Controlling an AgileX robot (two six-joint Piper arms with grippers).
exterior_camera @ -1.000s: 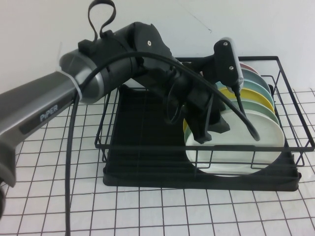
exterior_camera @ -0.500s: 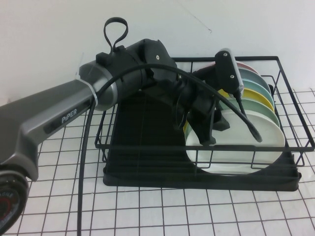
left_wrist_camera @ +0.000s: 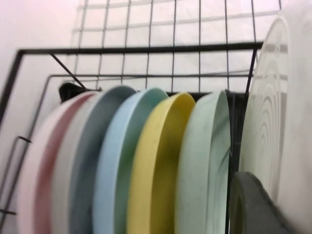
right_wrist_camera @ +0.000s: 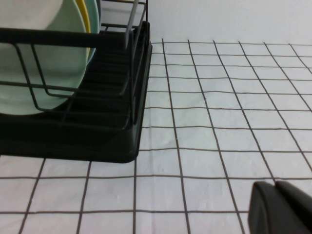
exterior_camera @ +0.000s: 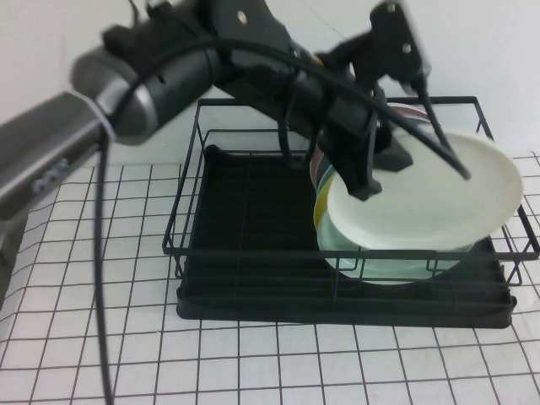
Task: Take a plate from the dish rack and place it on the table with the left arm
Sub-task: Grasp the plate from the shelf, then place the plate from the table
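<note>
My left gripper [exterior_camera: 361, 175] is shut on the near left rim of the white plate [exterior_camera: 439, 198] and holds it tilted, raised above the right end of the black dish rack [exterior_camera: 245, 221]. In the left wrist view the white plate [left_wrist_camera: 287, 117] fills the right edge beside one dark finger [left_wrist_camera: 253, 204]. The mint green plate [exterior_camera: 384, 263] and yellow plate [exterior_camera: 319, 211] still stand in the rack. My right gripper [right_wrist_camera: 280, 209] is shut and empty, low over the grid-cloth table [right_wrist_camera: 219, 122], and is out of the high view.
Several coloured plates stand in a row in the rack [left_wrist_camera: 146, 165]. The rack's top wire rim [exterior_camera: 354, 251] runs just under the lifted plate. Grid-cloth table [exterior_camera: 101, 337] lies bare to the left and in front of the rack. A white wall is behind.
The left arm has risen, lifting the white plate up out of its slot in the rack; the plate now tilts flatter above the rim. The mint green plate is uncovered.
</note>
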